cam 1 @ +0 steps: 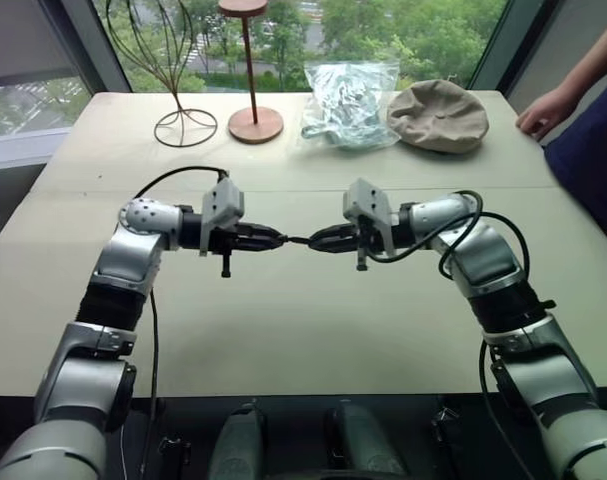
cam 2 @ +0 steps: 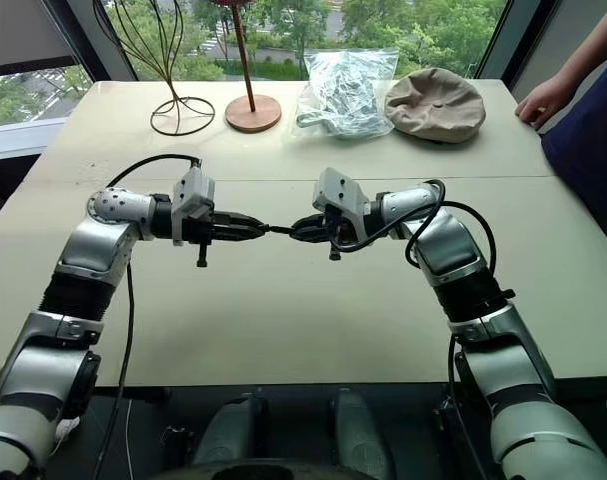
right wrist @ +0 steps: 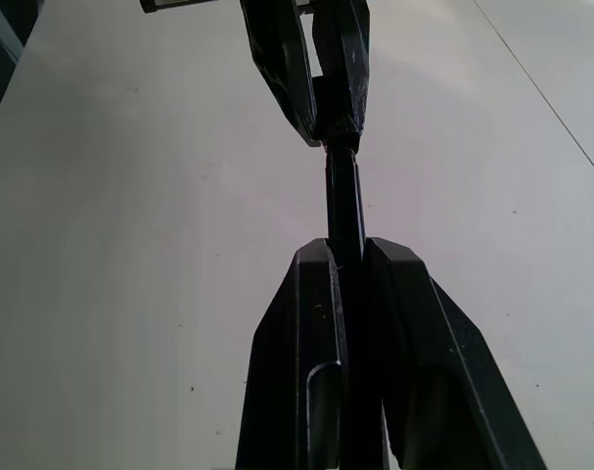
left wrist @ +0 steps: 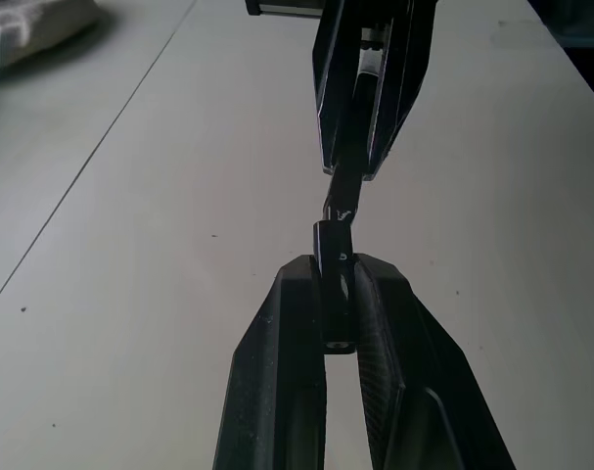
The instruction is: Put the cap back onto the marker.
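Both grippers hover above the middle of the beige table, pointing at each other tip to tip. My left gripper is shut on the cap, a short black cylinder clamped between its fingers. My right gripper is shut on the marker, a thin black stick that juts out of its fingers towards the left gripper. The marker's free end meets the mouth of the cap, in line with it. How far it sits inside the cap is hidden.
Along the table's far edge stand a wire tree-shaped stand, a wooden stand with a round base, a clear plastic bag and a beige hat. A person's hand rests at the far right corner.
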